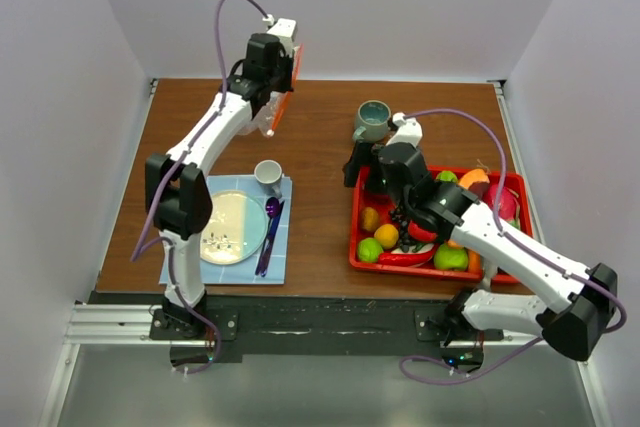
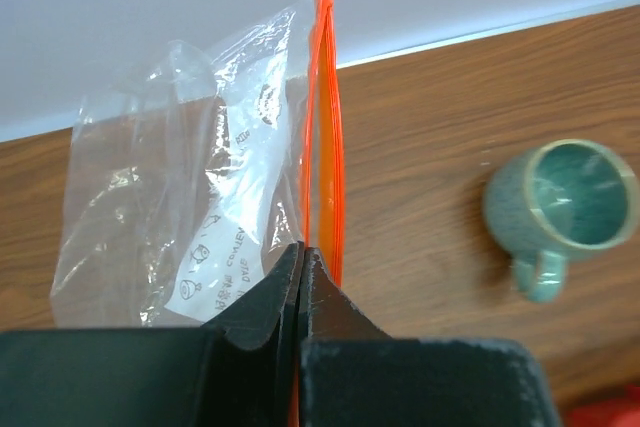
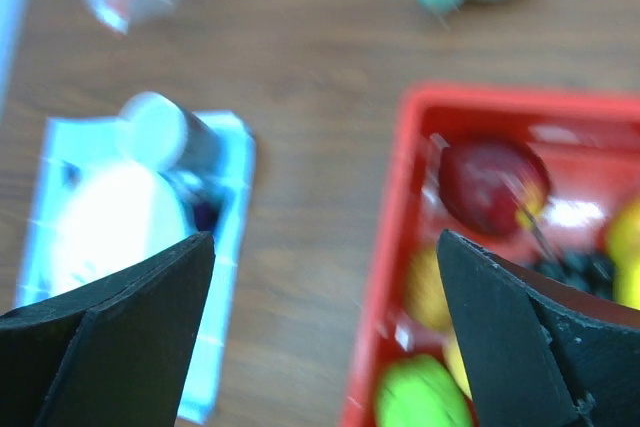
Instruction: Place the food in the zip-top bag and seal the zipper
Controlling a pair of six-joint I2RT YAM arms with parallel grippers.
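Left gripper (image 2: 301, 257) pinched tight on zipper (image 2: 322, 127), which runs straight out from its fingertips. Zip-top bag (image 2: 180, 187) held on edge at table's far left. Food (image 1: 370, 249) all in red tray (image 3: 400, 207) at right; right gripper (image 3: 322, 247) gapes wide over tray's left rim, holding nothing.

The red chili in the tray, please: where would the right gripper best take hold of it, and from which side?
Probably across its middle, from straight above. The red chili lies flat along the red tray's near wall, with green fruits at both ends, so only its slim width is free for the open right gripper.
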